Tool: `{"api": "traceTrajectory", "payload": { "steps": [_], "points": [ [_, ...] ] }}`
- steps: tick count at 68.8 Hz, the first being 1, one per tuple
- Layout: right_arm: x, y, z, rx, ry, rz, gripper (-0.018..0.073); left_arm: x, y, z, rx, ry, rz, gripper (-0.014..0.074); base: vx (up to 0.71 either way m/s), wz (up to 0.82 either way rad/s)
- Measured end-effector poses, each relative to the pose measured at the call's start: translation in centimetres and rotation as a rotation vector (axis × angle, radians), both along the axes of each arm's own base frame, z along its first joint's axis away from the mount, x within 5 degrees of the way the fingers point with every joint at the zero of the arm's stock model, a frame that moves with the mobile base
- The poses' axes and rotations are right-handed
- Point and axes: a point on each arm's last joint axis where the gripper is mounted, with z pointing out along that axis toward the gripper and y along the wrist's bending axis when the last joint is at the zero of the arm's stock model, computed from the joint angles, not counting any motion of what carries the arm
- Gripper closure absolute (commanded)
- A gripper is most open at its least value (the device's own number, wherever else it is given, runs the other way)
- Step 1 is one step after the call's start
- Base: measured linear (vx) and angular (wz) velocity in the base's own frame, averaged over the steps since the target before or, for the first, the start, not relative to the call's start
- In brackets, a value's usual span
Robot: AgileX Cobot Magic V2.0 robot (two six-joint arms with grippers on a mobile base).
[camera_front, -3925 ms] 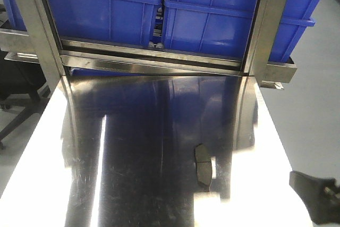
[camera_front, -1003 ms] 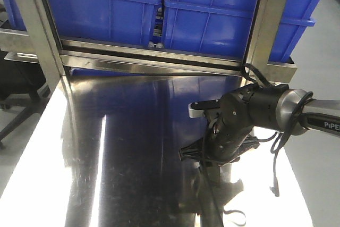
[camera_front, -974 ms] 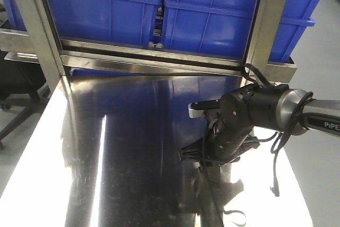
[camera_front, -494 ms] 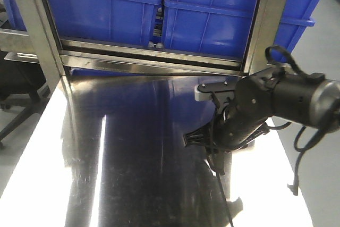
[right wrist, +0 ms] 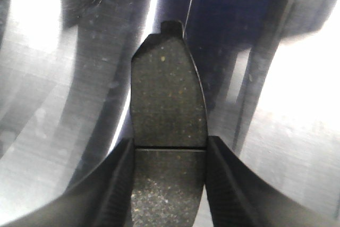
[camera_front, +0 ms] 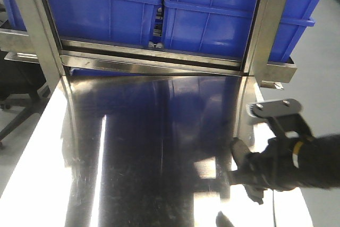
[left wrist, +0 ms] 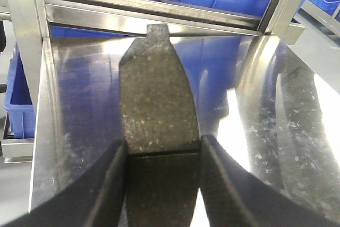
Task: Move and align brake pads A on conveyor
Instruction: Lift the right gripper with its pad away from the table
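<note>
Between the clamped left fingers [left wrist: 103,195] sits one flat dark-grey speckled crescent brake pad [left wrist: 156,94], between the clamped right fingers [right wrist: 114,184] another such pad [right wrist: 167,94], both above the shiny steel tabletop [left wrist: 265,131], so the carry step seems in hand, and next each needs laying aligned on the unseen conveyor.

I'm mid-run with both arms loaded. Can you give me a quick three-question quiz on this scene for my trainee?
1. True or false: the left gripper is shut on a brake pad.
2. What lies below the right gripper and the right-hand pad it grips?
A) steel tabletop
B) felt conveyor belt
C) cardboard box
3. Fill in: the storage bins past the steel tabletop are ____ in colour.

Key: 1 true; 2 A; 3 blue.
</note>
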Motion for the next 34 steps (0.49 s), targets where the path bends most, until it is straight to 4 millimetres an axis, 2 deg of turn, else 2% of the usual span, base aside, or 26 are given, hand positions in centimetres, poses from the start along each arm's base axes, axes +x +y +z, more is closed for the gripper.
{"api": "traceTrajectory", "payload": {
  "steps": [13, 34],
  "points": [
    [-3.4, -2.1, 1.6, 0.021, -0.141, 0.017, 0.0569, 0.0, 0.0, 0.0, 0.0, 0.0, 0.0, 0.0451, 0.0, 0.0],
    [-7.3, -4.2, 3.4, 0.12, -0.353, 0.019, 0.0569, 0.0, 0.0, 0.0, 0.0, 0.0, 0.0, 0.0451, 0.0, 0.0]
  ]
}}
